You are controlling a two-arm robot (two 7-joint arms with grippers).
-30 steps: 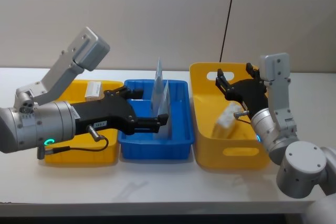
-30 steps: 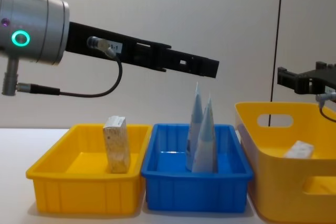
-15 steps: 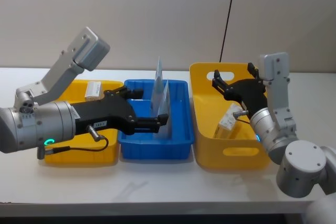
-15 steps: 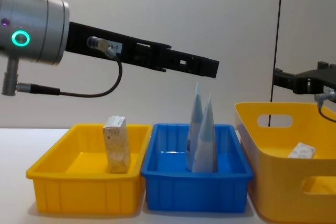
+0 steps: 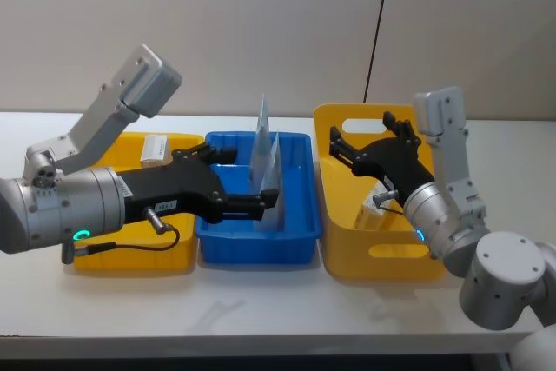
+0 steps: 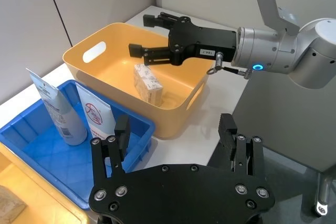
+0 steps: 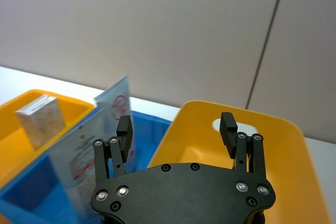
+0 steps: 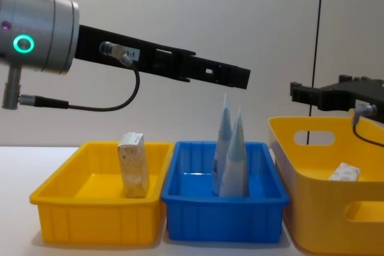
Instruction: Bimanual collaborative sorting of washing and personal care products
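Two pale blue tapering tubes (image 5: 266, 154) (image 8: 231, 157) stand upright in the blue bin (image 5: 254, 249). My left gripper (image 5: 252, 178) (image 8: 240, 78) hovers open above that bin, holding nothing. A tan speckled pack (image 5: 156, 147) (image 8: 133, 166) stands in the left yellow bin (image 5: 113, 254). A white pack (image 5: 375, 206) (image 6: 148, 83) (image 8: 344, 173) lies tilted inside the right yellow basket (image 5: 382, 260). My right gripper (image 5: 358, 136) (image 6: 140, 35) (image 8: 300, 93) is open and empty, held above the basket's left side, well clear of the white pack.
The three containers stand side by side across the white table, almost touching. A wall runs close behind them with a dark seam running down it. Bare table lies in front of the bins (image 5: 261, 310).
My right gripper has swung left over the basket, still open. The white pack has settled a little lower in the basket. The left arm has not moved.
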